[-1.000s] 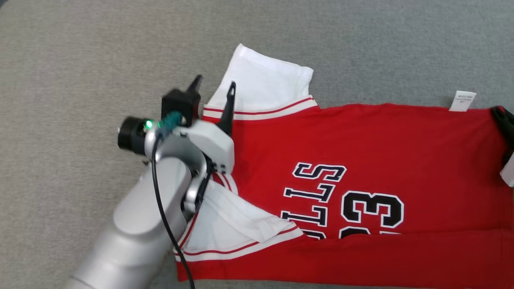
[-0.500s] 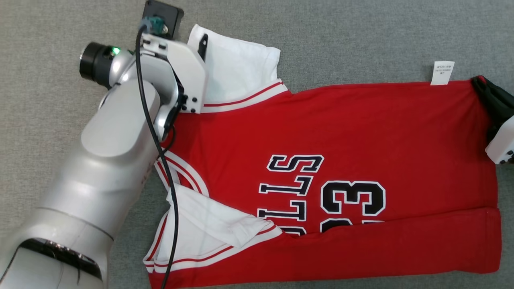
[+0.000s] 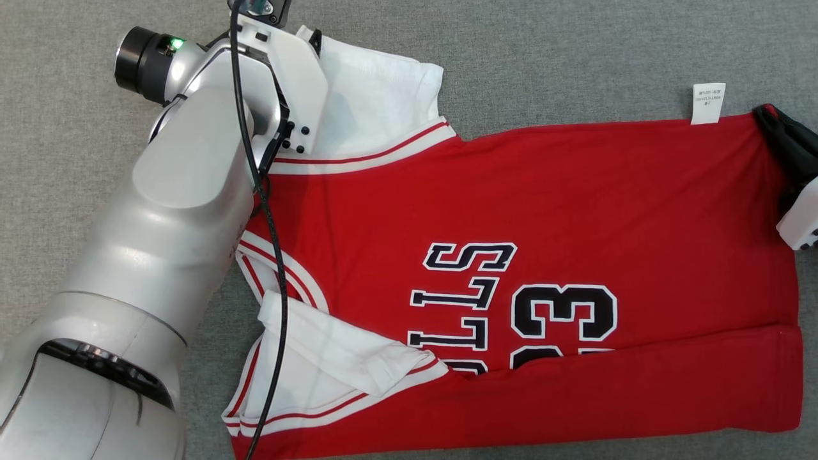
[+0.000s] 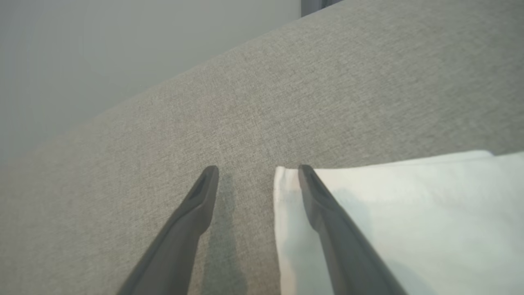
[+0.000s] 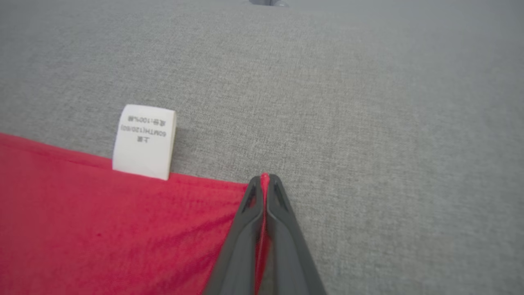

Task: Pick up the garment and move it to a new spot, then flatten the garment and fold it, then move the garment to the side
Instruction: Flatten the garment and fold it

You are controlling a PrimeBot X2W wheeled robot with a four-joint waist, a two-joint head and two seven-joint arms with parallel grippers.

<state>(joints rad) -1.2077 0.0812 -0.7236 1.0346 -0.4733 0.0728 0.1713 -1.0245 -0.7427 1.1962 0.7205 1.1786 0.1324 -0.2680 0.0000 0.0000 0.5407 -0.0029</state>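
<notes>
One garment (image 3: 575, 191) corner pinched, grey surface (image 3: 575, 51) beyond

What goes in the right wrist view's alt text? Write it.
The right gripper has its jaws shut on the corner of a red fabric jersey lying on a grey woven surface. A white rectangular care label sticks out from its edge.

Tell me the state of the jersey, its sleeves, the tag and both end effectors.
Red jersey: lying front up, near long edge folded over the number.
Far sleeve: spread flat.
Near sleeve: folded in, rumpled.
Care label: sticking out past the far edge.
Left end effector: open, straddling the far sleeve's corner.
Right end effector: shut on the jersey's hem corner.
</notes>
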